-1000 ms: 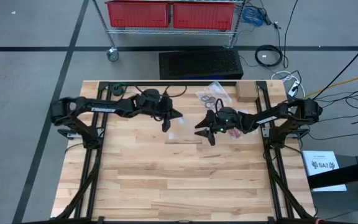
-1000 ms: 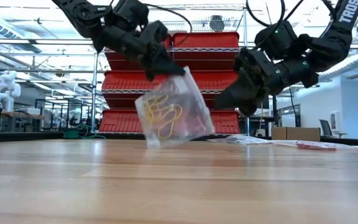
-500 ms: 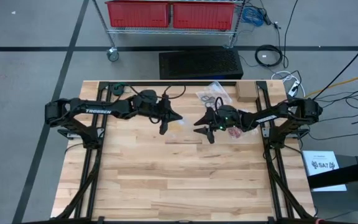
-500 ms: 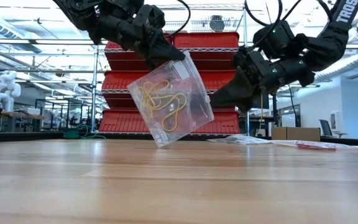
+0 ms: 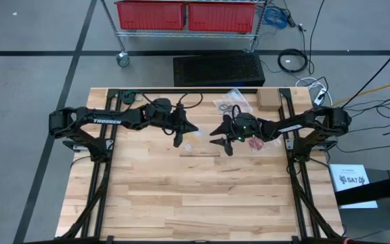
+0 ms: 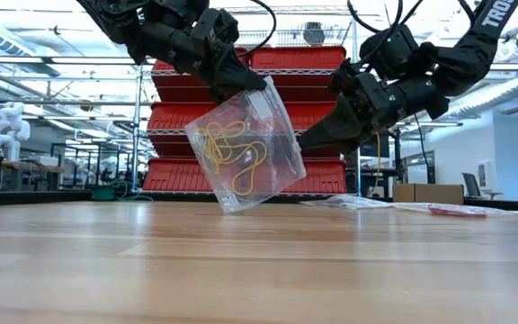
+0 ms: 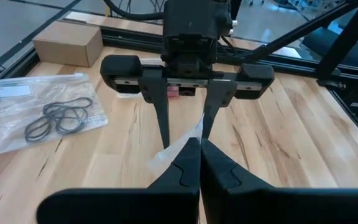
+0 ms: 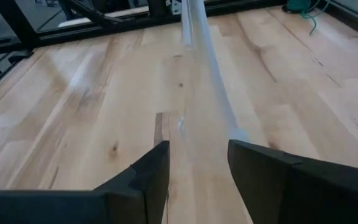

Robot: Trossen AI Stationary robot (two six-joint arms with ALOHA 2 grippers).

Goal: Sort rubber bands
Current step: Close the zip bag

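Note:
A clear plastic bag [image 6: 245, 153] with yellowish tan rubber bands [image 6: 227, 148] inside hangs tilted from my left gripper [image 6: 245, 85], which is shut on it. The bag's lower corner [image 6: 234, 209] is at table height; whether it touches the table I cannot tell. My right gripper [image 6: 306, 144] is open at the bag's side edge, one finger on either side of it [image 8: 207, 68]; whether they touch it I cannot tell. In the high view the two grippers [image 5: 183, 133] [image 5: 217, 139] face each other over the far middle of the table. My left gripper pinches the clear bag's top corner [image 6: 257, 90] between its two fingers, slanting down from the table's left. The bag hangs below the fingers, tilted, its flat side toward the table's near edge. In the left wrist view the bag's edge [image 7: 176, 150] shows beside the shut fingertips.
A clear bag with black rubber bands [image 7: 48, 115] lies flat near the table's far edge, beside a small cardboard box [image 7: 67, 40]. Red bands [image 5: 256, 144] lie under the right arm. The near half of the wooden table [image 5: 202, 203] is bare wood.
My left gripper has drawn a little toward the table's left and raised the bag's top corner, so the bag has turned its flat side toward the near edge and hangs taller. My right gripper has moved toward the bag's side edge, staying open.

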